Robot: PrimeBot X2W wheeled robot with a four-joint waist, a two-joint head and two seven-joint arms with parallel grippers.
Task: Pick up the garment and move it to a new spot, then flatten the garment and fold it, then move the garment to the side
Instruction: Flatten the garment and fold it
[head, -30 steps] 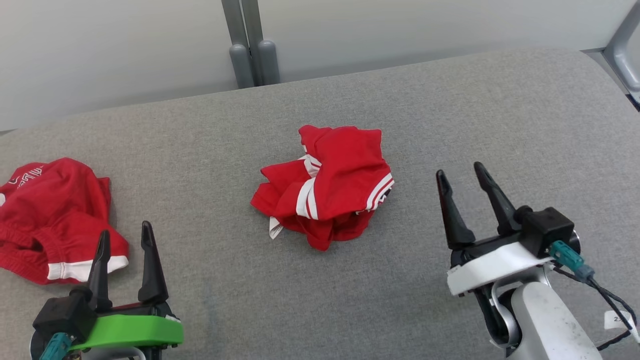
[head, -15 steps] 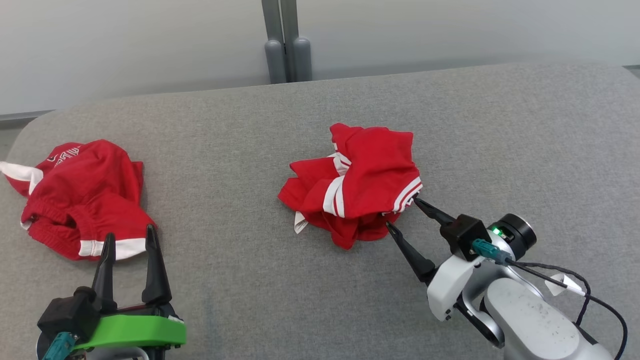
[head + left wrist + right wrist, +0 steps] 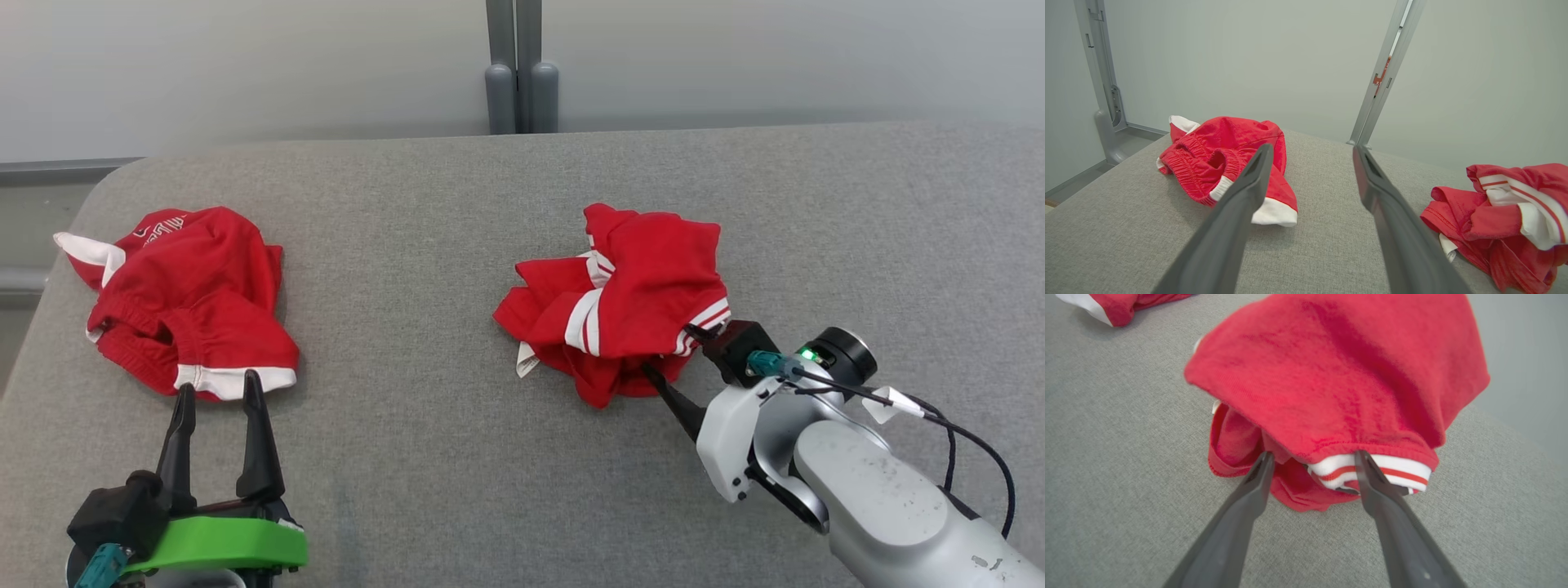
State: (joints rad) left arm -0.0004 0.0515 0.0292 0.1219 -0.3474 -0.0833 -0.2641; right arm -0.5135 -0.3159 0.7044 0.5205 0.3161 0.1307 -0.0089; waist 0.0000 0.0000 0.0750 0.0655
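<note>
**Two garments on the cushion; step one, the pick-up, in hand**

My right gripper [image 3: 669, 351] has its jaws wide apart and grips nothing. Both tips are in the near edge of the crumpled red garment [image 3: 629, 302]. Its white-and-red striped hem [image 3: 1372, 467] lies across the gap between them, in the right wrist view. The garment sits about mid-cushion, bunched, not lifted.

Judgement: this is the first grasp, and moving, flattening, folding and setting aside are all to come. Next move: close on the hem and the fold under it, then lift. The risk is pinching one thin layer, so that the bundle unrolls or slips out.

My left gripper [image 3: 218, 384] hangs low at my near left, jaws also apart and empty, its tips just short of the second garment [image 3: 192, 302].

Count:
- grippers: 2, both empty
- red garments with white trim: 2, well apart
- grey cushion [image 3: 424, 245]: 1
</note>
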